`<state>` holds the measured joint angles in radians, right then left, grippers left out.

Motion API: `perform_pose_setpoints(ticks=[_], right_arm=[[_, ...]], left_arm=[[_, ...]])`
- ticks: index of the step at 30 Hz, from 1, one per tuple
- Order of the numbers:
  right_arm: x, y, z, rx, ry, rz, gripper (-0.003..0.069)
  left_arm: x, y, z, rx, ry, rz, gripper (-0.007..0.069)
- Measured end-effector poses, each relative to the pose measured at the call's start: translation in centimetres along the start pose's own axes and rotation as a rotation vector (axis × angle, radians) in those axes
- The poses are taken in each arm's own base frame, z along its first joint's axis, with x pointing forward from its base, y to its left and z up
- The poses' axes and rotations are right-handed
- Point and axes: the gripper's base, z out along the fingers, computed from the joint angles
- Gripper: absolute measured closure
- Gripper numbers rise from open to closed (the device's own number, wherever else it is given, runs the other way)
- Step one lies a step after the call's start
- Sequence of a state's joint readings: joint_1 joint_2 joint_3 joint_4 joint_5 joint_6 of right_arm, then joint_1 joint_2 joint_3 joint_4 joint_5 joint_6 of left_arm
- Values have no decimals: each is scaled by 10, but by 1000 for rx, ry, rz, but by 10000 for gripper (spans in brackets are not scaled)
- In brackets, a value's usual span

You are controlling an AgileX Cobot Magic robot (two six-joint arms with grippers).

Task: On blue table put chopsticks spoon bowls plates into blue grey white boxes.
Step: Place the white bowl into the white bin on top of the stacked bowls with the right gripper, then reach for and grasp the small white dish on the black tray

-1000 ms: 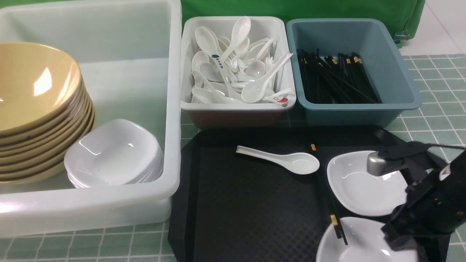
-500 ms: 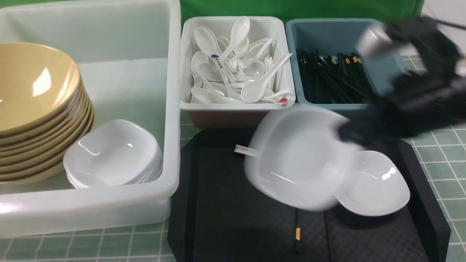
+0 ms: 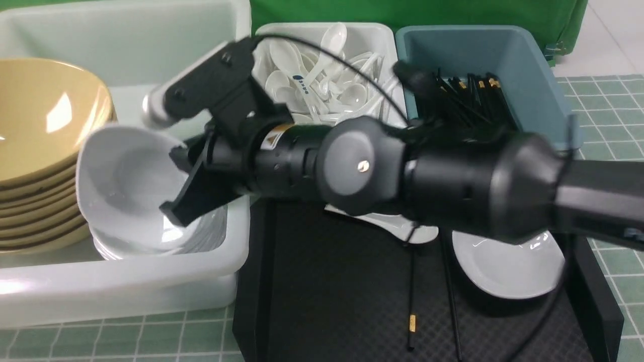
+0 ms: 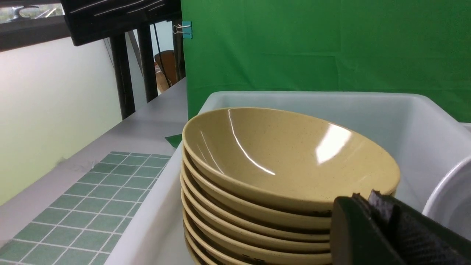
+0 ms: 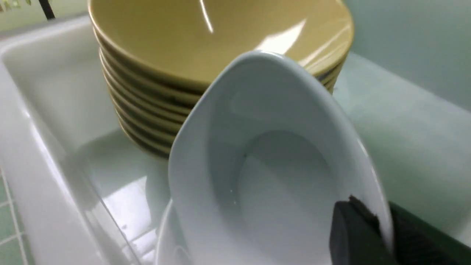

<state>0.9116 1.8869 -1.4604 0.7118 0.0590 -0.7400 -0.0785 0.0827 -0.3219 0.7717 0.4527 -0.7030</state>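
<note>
Front view: green cloth backdrop (image 3: 417, 12) spans 11 to 1 o'clock, flat and evenly lit. A metal clip (image 3: 553, 49) sits at its lower corner, about 1 o'clock. Pale tiled floor (image 3: 611, 35) shows at 2 o'clock.

Left wrist view: same cloth, edge pinned by a teal binder clip (image 4: 186, 29). Beside it are dark furniture legs (image 4: 121, 73) (type unclear) and a pale yellow-green wall (image 4: 55, 110). Bright window strip (image 4: 22, 11) above the wall.
</note>
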Motion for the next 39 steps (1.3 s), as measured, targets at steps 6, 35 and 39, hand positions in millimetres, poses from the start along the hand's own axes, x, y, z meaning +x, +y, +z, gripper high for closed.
perform_pose_setpoints(ticks=[6, 35, 39], right_arm=[[-2, -4, -12, -71, 74, -119, 275], [170, -212, -172, 557, 784, 476, 216], [184, -212, -161, 522, 815, 532, 244]], left_arm=[[1, 0, 0, -3, 9, -7, 620], [7, -5, 3, 41, -21, -19, 620], [6, -6, 4, 51, -36, -9, 620]])
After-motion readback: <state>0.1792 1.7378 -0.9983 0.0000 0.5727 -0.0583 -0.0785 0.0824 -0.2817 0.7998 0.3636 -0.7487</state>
